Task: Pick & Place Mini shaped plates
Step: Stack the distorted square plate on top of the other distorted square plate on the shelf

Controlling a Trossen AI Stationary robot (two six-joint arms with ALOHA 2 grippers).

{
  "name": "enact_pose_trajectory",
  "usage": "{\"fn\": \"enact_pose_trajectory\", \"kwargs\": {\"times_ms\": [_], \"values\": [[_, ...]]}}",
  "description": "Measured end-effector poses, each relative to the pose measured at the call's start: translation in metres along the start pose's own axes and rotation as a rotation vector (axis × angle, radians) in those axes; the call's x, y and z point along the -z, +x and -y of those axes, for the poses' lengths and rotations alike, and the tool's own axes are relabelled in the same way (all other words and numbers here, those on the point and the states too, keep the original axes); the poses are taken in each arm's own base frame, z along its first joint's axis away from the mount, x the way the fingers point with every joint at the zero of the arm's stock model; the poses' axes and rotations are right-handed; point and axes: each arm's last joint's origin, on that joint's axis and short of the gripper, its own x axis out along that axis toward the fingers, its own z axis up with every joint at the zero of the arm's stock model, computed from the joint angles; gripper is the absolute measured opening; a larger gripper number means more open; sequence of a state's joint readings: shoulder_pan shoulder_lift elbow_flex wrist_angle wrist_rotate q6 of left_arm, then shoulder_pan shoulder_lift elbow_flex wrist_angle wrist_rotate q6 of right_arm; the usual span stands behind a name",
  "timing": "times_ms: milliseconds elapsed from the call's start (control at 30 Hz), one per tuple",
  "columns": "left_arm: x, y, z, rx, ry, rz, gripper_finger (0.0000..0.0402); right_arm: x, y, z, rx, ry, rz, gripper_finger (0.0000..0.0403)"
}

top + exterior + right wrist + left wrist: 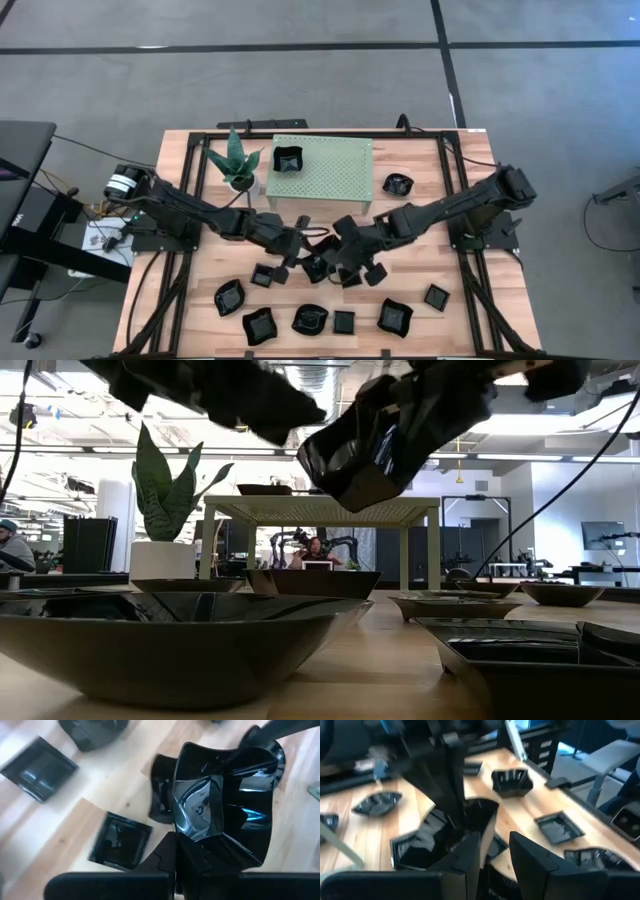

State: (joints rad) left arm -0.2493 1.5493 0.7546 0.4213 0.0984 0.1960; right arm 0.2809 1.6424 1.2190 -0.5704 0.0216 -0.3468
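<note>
Several glossy black mini plates lie flat on the wooden table, most along its near side, such as one (229, 297) and a square one (436, 296). Another plate (288, 158) sits on the pale green stand (335, 178). My right gripper (345, 255) is at mid-table, shut on a lobed black plate (220, 815), which shows raised and tilted in the low view (385, 445). My left gripper (495, 862) hovers close beside it (297, 247), open, above a cluster of plates (420, 847). My right gripper pinches the lobed plate by its rim (192, 837) between the two fingers, one inside the bowl and one on the underside. The plate is lifted clear of the table and tilted, its bowl turned toward the wrist camera.
A potted green plant (237, 160) stands at the stand's left end. One lobed plate (398, 183) lies right of the stand. More plates (120, 840) lie under the right gripper. The two arms meet closely at mid-table. A person sits in the room behind (316, 550).
</note>
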Motion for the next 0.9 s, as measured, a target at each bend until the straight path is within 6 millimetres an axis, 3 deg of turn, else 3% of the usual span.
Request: {"fn": "enact_pose_trajectory", "kwargs": {"times_ms": [300,667,900], "values": [[0.010,0.004,-0.015,-0.038,-0.043,-0.032,0.0106,0.002,0.000,0.004,-0.063,-0.081,0.028,0.0001],[0.010,0.004,-0.011,-0.019,-0.039,-0.033,0.0105,0.008,0.000,0.022,-0.060,-0.032,0.033,0.0001],[0.010,0.004,-0.011,-0.018,-0.037,-0.033,0.0069,0.011,-0.001,0.029,-0.062,-0.012,0.042,0.0002]]}}
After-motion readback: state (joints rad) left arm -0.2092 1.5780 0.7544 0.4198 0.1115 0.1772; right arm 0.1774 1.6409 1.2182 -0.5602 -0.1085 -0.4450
